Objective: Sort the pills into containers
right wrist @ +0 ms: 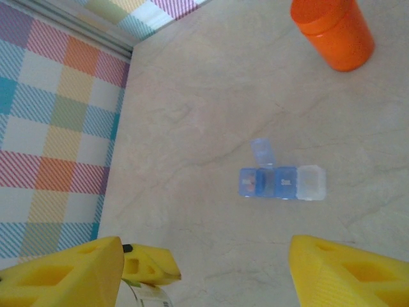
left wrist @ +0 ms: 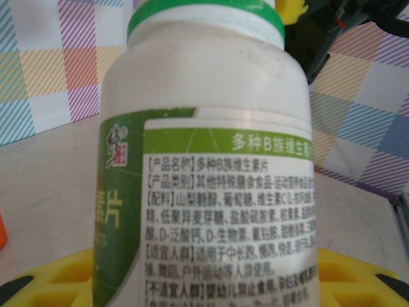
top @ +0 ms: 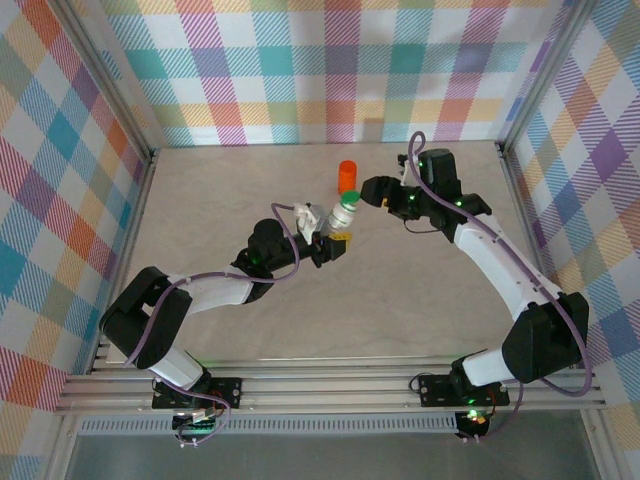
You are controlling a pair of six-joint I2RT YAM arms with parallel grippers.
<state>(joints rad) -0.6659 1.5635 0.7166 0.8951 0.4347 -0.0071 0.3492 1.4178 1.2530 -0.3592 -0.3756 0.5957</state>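
Currently left pincer (top: 333, 243) is clamped on white green-capped bottle (left wrist: 211, 160). Right pincer (right wrist: 233, 268) is spread apart; pill-box strip (right wrist: 281, 182) is seen on bench (right wrist: 192, 96) ahead of it, one lid (right wrist: 262, 152) raised.

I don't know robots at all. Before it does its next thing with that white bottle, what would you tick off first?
1. White plastic bottle gripped in the left hand: ok, it sits between the yellow fingers.
2. Bottle's green cap off for pouring: not ok, it is on.
3. Right hand free to help: ok, open with nothing between its fingers.
4. Translucent blue pill box ready to fill: ok, one lid is flipped up.
5. Orange cylindrical bottle out of the way: ok, it stands apart from the pill box.
6. Pills already in the open compartment: cannot tell, too small.
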